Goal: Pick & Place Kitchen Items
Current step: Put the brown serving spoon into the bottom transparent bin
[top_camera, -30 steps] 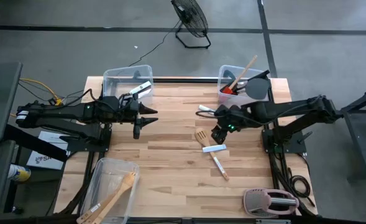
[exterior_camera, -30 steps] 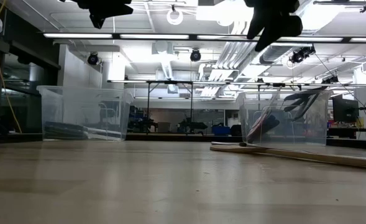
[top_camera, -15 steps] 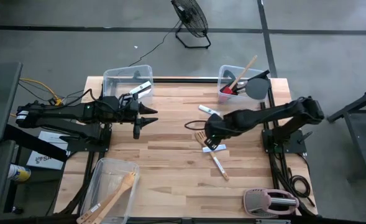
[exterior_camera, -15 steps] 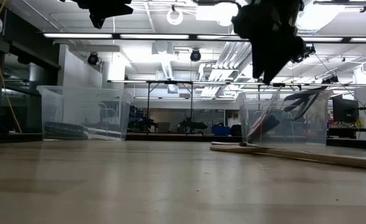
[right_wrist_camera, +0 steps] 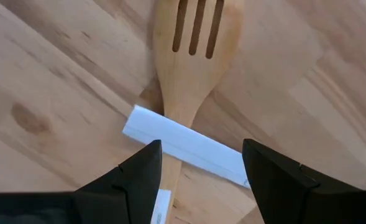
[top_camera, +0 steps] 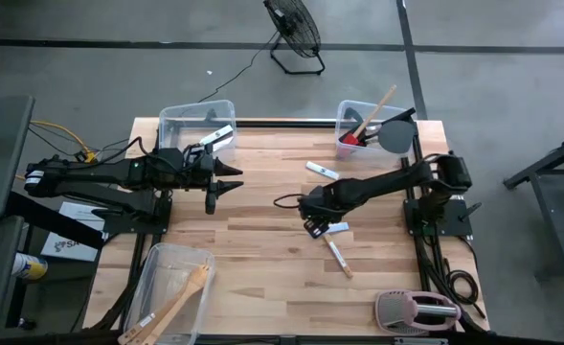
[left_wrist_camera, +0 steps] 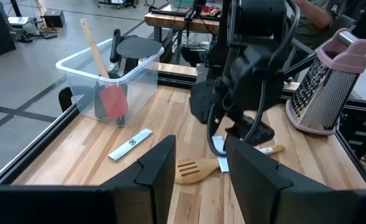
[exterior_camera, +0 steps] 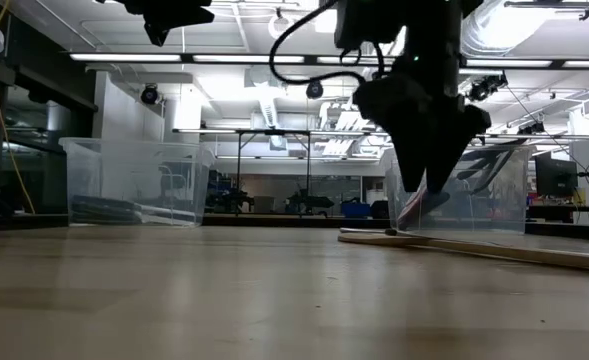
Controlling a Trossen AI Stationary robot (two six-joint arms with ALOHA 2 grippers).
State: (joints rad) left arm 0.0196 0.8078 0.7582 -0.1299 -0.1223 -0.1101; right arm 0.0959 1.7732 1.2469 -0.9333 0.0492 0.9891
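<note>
The right gripper (right_wrist_camera: pixel 198 165), jaws spread, hovers over the wooden forked turner (right_wrist_camera: pixel 192 56) on the counter (top_camera: pixel 262 259), apparently about to pick it. The next move calls for lowering and closing. The left gripper (top_camera: pixel 232 178) waits, jaws parted.

Robotics lab or workshop, not a home. Bare grey concrete floor (top_camera: pixel 119 67) around a wooden table (top_camera: pixel 262 249). Fan (top_camera: pixel 296 34) at top centre of the high view. Low view: open ceiling with strip lights (exterior_camera: pixel 224 57) and ducts (exterior_camera: pixel 369 90), workbenches (exterior_camera: pixel 274 135) across the background, more equipment behind.
</note>
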